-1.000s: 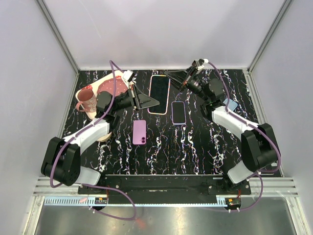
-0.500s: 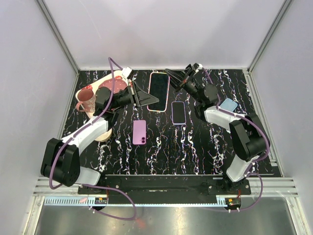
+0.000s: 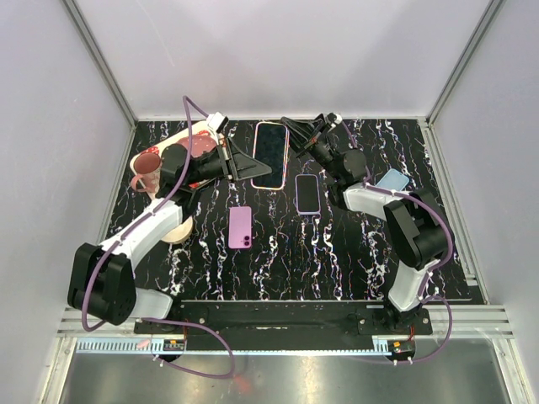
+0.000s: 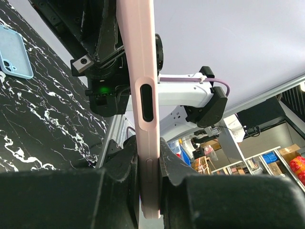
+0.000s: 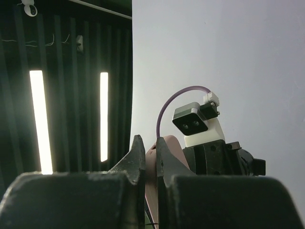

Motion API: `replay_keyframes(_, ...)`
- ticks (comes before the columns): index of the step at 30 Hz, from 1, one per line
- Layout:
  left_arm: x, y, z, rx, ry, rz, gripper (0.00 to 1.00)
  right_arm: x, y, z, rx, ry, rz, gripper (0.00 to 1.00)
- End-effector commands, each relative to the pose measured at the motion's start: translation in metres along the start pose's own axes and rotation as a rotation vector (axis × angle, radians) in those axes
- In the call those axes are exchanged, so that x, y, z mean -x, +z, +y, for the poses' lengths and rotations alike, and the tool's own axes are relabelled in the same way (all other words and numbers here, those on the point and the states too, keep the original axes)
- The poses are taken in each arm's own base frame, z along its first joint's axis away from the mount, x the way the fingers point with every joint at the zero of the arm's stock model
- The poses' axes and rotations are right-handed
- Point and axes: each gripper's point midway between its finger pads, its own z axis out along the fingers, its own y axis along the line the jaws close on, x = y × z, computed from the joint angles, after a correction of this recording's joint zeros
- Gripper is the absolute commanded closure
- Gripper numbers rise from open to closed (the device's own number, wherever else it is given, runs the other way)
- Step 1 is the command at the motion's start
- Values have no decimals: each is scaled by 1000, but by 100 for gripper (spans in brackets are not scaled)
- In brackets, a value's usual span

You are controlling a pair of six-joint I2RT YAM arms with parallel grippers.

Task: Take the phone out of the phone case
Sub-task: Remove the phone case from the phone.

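Observation:
A large phone (image 3: 271, 151) with a dark screen sits in a pink phone case (image 3: 287, 168), held up over the back of the table between both arms. My left gripper (image 3: 259, 167) is shut on the case's left long edge; in the left wrist view the pink case (image 4: 145, 95) stands edge-on between the pads, left gripper (image 4: 148, 164). My right gripper (image 3: 291, 127) is shut on the case's far right corner; the right wrist view shows the pink case (image 5: 151, 177) pinched between the fingers, right gripper (image 5: 150, 160).
On the marble table lie a small purple-rimmed phone (image 3: 307, 194), a purple case (image 3: 241, 227) and a light blue case (image 3: 392, 180), the blue one also in the left wrist view (image 4: 14, 52). A pink mug (image 3: 150, 172) and a pink plate (image 3: 192, 145) stand at the left.
Both grippers and the cased phone shifted slightly left and toward the back wall. The right arm swung further left over the table. Both grips stayed shut.

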Motion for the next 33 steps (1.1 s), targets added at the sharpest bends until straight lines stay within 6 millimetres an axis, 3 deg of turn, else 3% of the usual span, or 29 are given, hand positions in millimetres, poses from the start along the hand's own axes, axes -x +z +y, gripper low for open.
replay_keyframes(1, 19, 0, -113, -232, 411, -39, 100, -38, 1, -27, -73, 177, 119, 100)
replay_keyframes(6, 24, -2, -141, -288, 464, -55, 100, -31, -10, -56, -157, 165, 81, 100)
replay_keyframes(13, 33, -1, -159, -322, 474, -84, 100, -34, -15, -80, -293, 74, 79, 100)
replay_keyframes(17, 40, -1, -162, -318, 462, -113, 100, -38, -24, -97, -444, -93, 96, 100)
replay_keyframes(18, 42, -1, -163, -320, 462, -124, 100, -35, -31, -110, -513, -91, 86, 99)
replay_keyframes(19, 44, -1, -161, -317, 457, -130, 100, -37, -35, -114, -539, -105, 99, 92)
replay_keyframes(23, 52, -3, -160, -323, 413, -153, 100, -41, -56, -132, -632, -158, 119, 82)
replay_keyframes(33, 72, -5, -146, -332, 345, -224, 100, -62, -83, -135, -712, -285, 193, 68)
